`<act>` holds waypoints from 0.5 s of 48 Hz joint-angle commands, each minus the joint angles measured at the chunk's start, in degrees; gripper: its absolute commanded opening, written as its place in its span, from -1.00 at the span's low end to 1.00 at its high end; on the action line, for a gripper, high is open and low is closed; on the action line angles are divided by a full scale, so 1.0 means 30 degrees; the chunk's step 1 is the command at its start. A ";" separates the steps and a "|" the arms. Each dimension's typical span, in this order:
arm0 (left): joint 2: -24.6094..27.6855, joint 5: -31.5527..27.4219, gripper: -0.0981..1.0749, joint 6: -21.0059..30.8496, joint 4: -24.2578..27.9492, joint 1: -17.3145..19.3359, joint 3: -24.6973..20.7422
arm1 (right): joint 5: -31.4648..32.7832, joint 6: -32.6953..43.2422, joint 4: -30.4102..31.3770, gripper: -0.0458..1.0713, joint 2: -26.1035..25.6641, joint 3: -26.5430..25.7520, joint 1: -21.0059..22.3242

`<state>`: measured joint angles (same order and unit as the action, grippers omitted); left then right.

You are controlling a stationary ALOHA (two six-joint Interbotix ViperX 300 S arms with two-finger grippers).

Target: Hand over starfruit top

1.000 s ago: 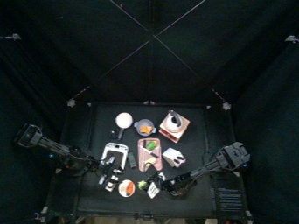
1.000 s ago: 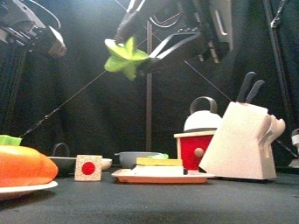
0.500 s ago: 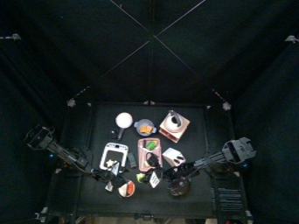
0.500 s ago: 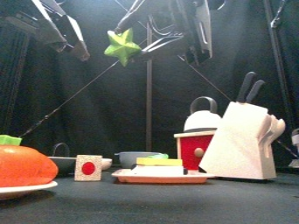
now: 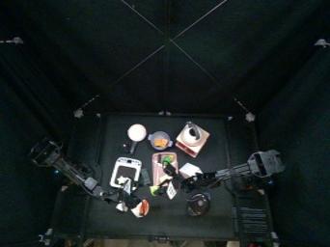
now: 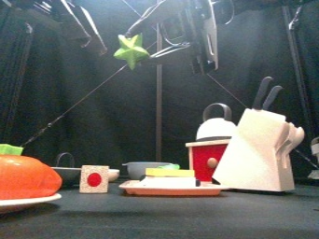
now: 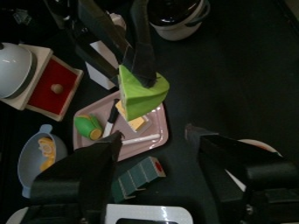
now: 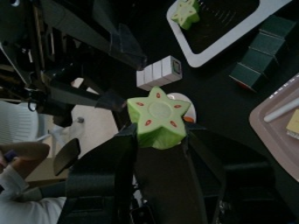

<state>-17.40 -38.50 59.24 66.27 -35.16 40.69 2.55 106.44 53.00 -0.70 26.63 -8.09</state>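
The starfruit (image 6: 130, 49) is a small pale yellow-green star-ridged piece held high above the table. My right gripper (image 8: 158, 131) is shut on it, one jaw on each side; it also shows in the front view (image 6: 159, 51). In the left wrist view the starfruit (image 7: 142, 92) hangs in the right arm's jaws just beyond my left gripper (image 7: 163, 162), which is open and empty. In the top view my left gripper (image 5: 126, 200) and right gripper (image 5: 172, 185) meet over the table's front. A second star-shaped piece (image 8: 184, 12) lies in a white-rimmed tray below.
On the table stand a white knife block (image 6: 256, 149), a white kettle on a red-fronted box (image 6: 212, 154), a pink tray (image 6: 169, 188) with food pieces, a small cube (image 6: 93, 177) and an orange toy vegetable (image 6: 25, 175) on a white plate.
The right gripper lifted the starfruit a little and shifted it toward the back of the table. The left arm swung in from the left and now sits close to the fruit.
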 commanded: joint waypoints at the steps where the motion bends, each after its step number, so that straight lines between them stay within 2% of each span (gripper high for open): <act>1: 0.0146 -0.0234 0.94 0.0498 0.0117 0.0117 -0.0703 | -0.0498 -0.0029 0.0176 0.17 -0.0586 -0.0381 0.0381; 7: 0.1025 -0.0908 0.93 0.1465 0.0967 0.0410 -0.1172 | -0.0996 -0.0029 0.0176 0.17 -0.0557 -0.0410 0.0527; 16: 0.2139 -0.3721 0.93 0.3105 0.3164 0.0410 -0.1729 | -0.1113 -0.0029 0.0176 0.17 -0.0527 -0.0410 0.0557; 24: 0.2666 -0.3750 0.93 0.4248 0.3750 0.0410 -0.1729 | -0.1201 -0.0029 0.0117 0.17 -0.0498 -0.0469 0.0557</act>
<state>-9.40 -49.39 71.10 76.64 -34.01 36.91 -0.62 106.44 53.44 -0.70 26.63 -6.59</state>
